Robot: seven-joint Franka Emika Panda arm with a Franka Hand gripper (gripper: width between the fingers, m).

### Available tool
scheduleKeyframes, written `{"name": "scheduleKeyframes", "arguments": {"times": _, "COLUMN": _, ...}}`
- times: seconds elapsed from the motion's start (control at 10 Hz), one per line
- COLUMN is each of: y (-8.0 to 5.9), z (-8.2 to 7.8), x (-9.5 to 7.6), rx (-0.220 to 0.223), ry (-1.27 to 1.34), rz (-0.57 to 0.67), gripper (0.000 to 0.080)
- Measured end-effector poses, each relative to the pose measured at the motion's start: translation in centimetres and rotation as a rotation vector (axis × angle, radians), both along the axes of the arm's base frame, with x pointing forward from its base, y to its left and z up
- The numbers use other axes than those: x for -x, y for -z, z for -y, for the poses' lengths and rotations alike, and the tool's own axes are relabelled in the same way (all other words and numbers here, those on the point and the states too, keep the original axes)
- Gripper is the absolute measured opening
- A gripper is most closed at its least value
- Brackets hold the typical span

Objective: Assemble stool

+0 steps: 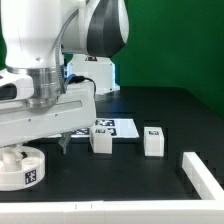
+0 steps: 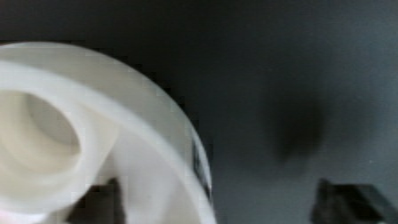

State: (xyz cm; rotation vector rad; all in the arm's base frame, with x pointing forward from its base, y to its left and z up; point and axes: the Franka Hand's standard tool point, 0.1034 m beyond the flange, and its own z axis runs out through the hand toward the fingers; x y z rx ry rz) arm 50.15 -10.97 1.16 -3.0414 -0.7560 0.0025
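1. Two fingers (image 2: 347, 205) appear in the wrist view as dark tips set wide apart. They are spread and hold nothing.
2. The outer rim of the seat disc (image 2: 89, 130) runs between the tips. One tip stands on the disc side, the other over bare black surface (image 2: 285, 80). Contact between finger and rim cannot be determined.
3. The seat disc is white and round, with a raised rim and a hollow centre. In the exterior view the seat disc (image 1: 22, 168) rests flat on the surface at the exterior view's left, directly beneath the arm (image 1: 60, 50). A black-and-white tag shows on its side wall.
4. Two legs stand apart from the disc, both white blocks with tags on top. The first leg (image 1: 101, 139) is near the middle of the surface. The second leg (image 1: 153, 141) is further to the exterior view's right, and the two do not touch.
5. The marker board (image 1: 117, 126) lies flat just behind the first leg.
6. A long white bar (image 1: 205, 175) lies at the exterior view's right edge, well apart from the legs.
7. A green backdrop (image 1: 170, 40) closes the scene behind the surface.
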Motion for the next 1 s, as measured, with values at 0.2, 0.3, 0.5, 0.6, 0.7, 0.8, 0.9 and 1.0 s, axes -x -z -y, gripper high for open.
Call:
{"name": "scheduleKeyframes", "arguments": {"times": 0.2, "y": -0.1, "z": -0.5, "x": -0.2, "rx": 0.003, "ry": -0.021, "rz": 0.001, "gripper": 0.0204}}
{"name": "scheduleKeyframes", "arguments": {"times": 0.3, "y": -0.6, "z": -2.5, "x": -1.3, "rx": 0.023, "ry": -0.125, "rz": 0.009, "gripper": 0.0078}}
{"name": "scheduleKeyframes", "arguments": {"times": 0.5, "y": -1.1, "z": -7.9, "x": -2.9, "rx": 0.045, "ry": -0.249, "rz": 0.025, "gripper": 0.0024}}
{"name": "scheduleKeyframes", "arguments": {"times": 0.6, "y": -1.1, "z": -9.2, "x": -2.9, "rx": 0.044, "ry": -0.283, "rz": 0.008, "gripper": 0.0024}}
{"name": "scheduleKeyframes", "arguments": {"times": 0.7, "y": -1.0, "z": -9.0, "x": -2.8, "rx": 0.043, "ry": -0.282, "rz": 0.006, "gripper": 0.0024}}
{"name": "scheduleKeyframes", "arguments": {"times": 0.8, "y": -0.9, "z": -8.9, "x": -2.8, "rx": 0.043, "ry": -0.280, "rz": 0.005, "gripper": 0.0024}}
{"name": "scheduleKeyframes", "arguments": {"times": 0.9, "y": -0.9, "z": -8.9, "x": -2.8, "rx": 0.042, "ry": -0.281, "rz": 0.005, "gripper": 0.0024}}
{"name": "scheduleKeyframes", "arguments": {"times": 1.0, "y": -0.9, "z": -9.2, "x": -2.9, "rx": 0.046, "ry": -0.312, "rz": 0.009, "gripper": 0.0024}}
